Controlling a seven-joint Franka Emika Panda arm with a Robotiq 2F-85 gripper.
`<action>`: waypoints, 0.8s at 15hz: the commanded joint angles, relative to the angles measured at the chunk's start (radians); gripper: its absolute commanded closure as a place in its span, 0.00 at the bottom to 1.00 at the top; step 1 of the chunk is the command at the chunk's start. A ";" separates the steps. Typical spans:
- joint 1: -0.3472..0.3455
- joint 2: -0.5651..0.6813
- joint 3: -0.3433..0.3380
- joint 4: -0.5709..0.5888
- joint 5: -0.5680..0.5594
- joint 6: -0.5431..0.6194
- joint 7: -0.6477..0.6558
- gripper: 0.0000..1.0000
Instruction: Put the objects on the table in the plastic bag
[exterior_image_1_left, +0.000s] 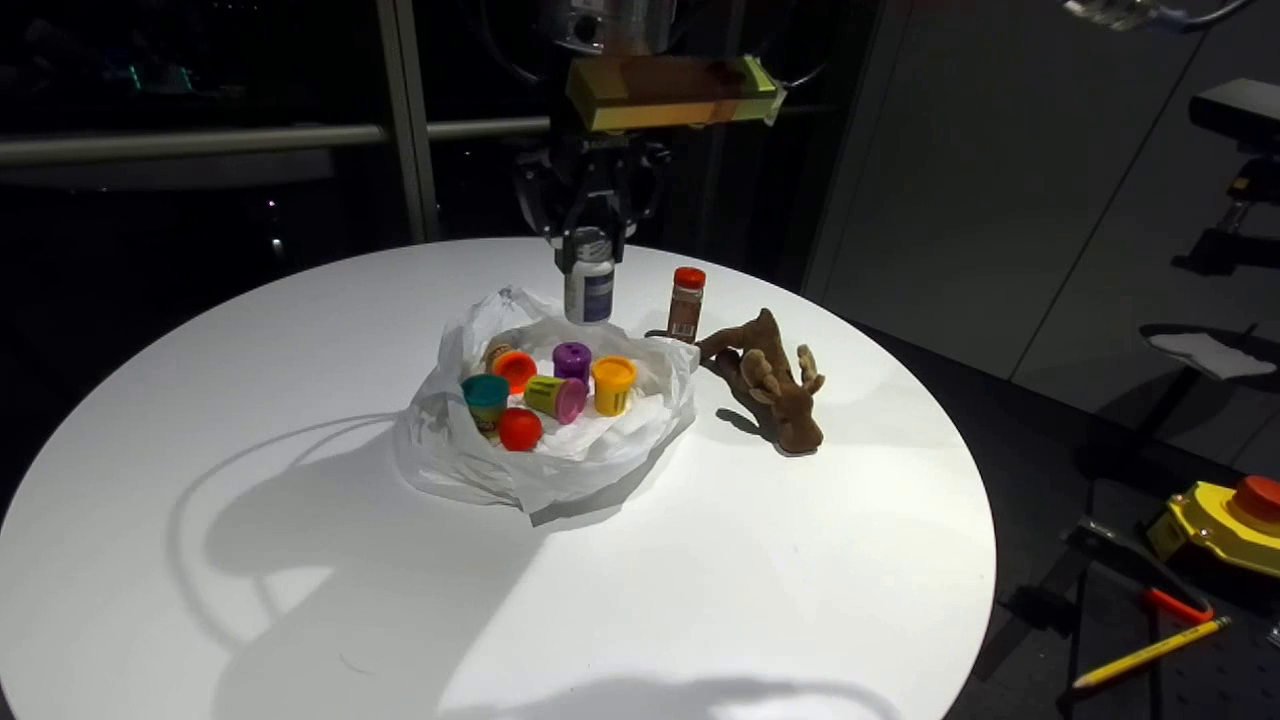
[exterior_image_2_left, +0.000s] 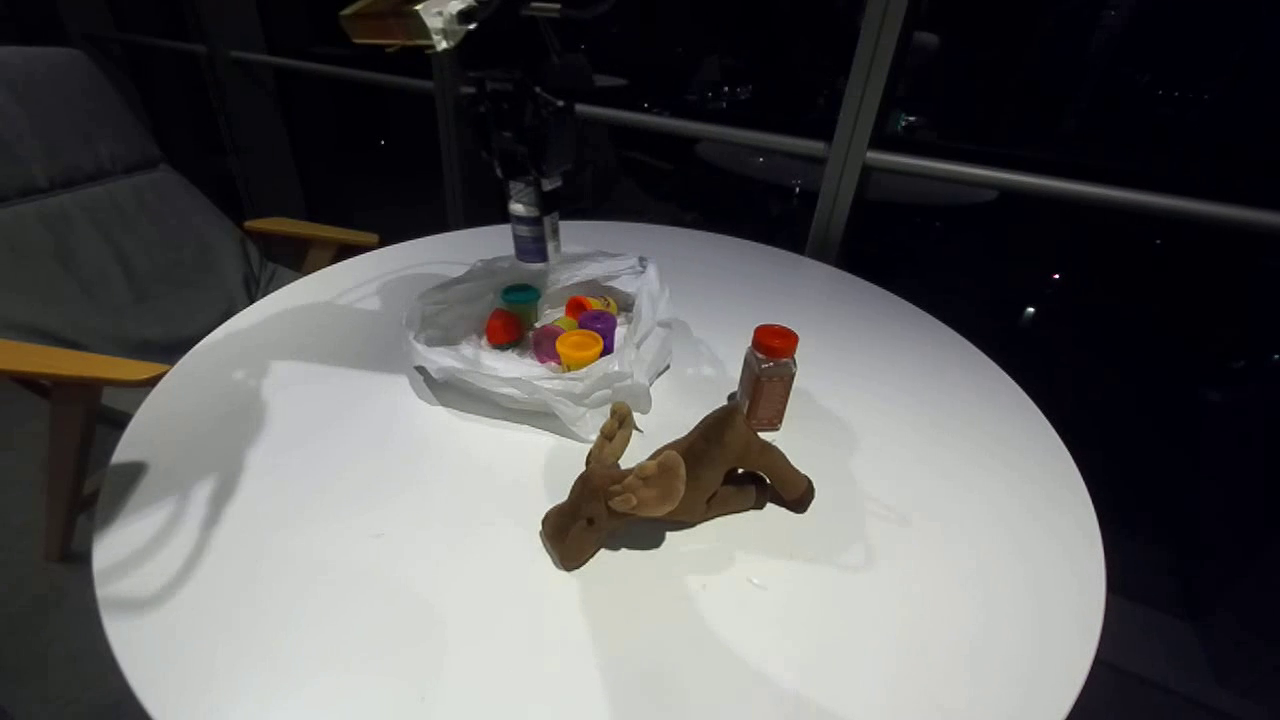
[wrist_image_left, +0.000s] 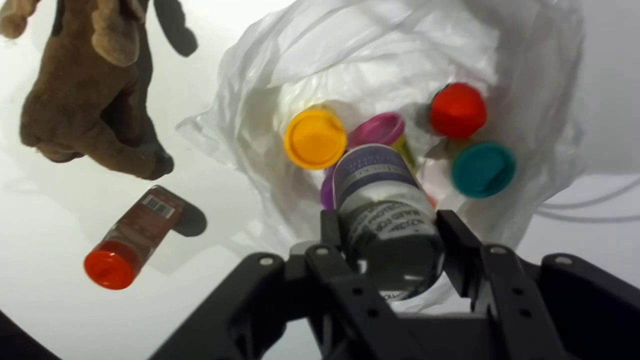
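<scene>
Wrist view, below centre: on the clear neck seal (wrist_image_left: 392, 220) of the pill bottle (wrist_image_left: 382, 194) I hold, I read "SEALED FOR"; adjoining print is unclear. Lettering on its purple label (wrist_image_left: 373, 165) is blurred. Lower left: the red-capped spice jar (wrist_image_left: 136, 234) bears a barcode (wrist_image_left: 158, 206).

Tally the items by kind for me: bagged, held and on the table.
Lidded plastic tubs in the white plastic bag: 5 (teal, yellow, purple, pink, orange)
Rounded red object, bagged: 1
Bottles: 2 (dark-labelled white bottle in the black fingers, red-capped clear bottle on the white round table)
Brown antlered plush toy on the table: 1
Total visible: 9
</scene>
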 joint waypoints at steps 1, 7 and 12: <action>-0.015 0.018 0.068 -0.023 0.010 0.026 -0.033 0.74; -0.010 0.122 0.071 -0.011 -0.011 0.030 -0.030 0.74; -0.008 0.156 0.095 -0.011 0.021 0.069 -0.095 0.74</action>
